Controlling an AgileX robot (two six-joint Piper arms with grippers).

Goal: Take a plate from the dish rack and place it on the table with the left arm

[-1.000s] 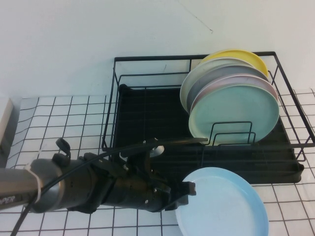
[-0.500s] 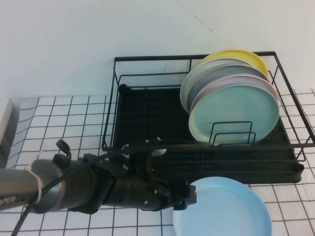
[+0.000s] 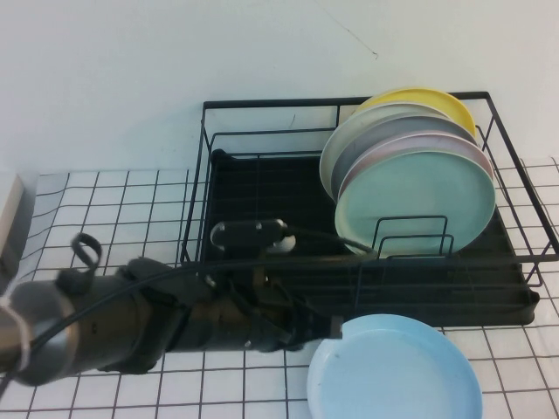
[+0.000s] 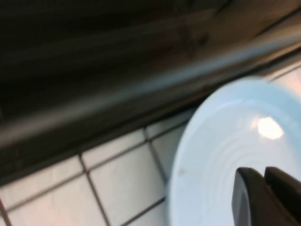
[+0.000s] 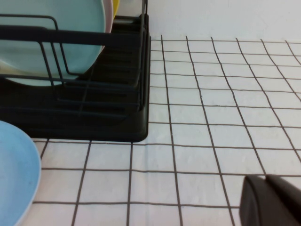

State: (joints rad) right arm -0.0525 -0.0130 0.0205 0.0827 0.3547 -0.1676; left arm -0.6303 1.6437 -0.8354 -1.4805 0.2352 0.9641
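The sky-blue plate (image 3: 397, 371) lies flat on the gridded table (image 3: 113, 209) just in front of the black dish rack (image 3: 262, 196). My left arm reaches in from the left, and my left gripper (image 3: 334, 329) sits at the plate's far-left rim. In the left wrist view the plate (image 4: 221, 141) fills the space behind my left gripper (image 4: 263, 170), whose fingers are together with nothing between them. My right gripper (image 5: 265, 178) is shut and empty, low over the table to the right of the rack (image 5: 136, 127); it is out of the high view.
Several plates stand upright at the rack's right end, a mint-green one (image 3: 415, 201) in front and a yellow one (image 3: 437, 98) at the back. The rack's small wire loop holder (image 3: 410, 237) is at its front. A pale object (image 3: 7, 218) sits at the table's left edge.
My left arm lowered the plate from a slight tilt to flat on the table. Since then the wrist has rolled and the arm has shifted, while the plate stays still.
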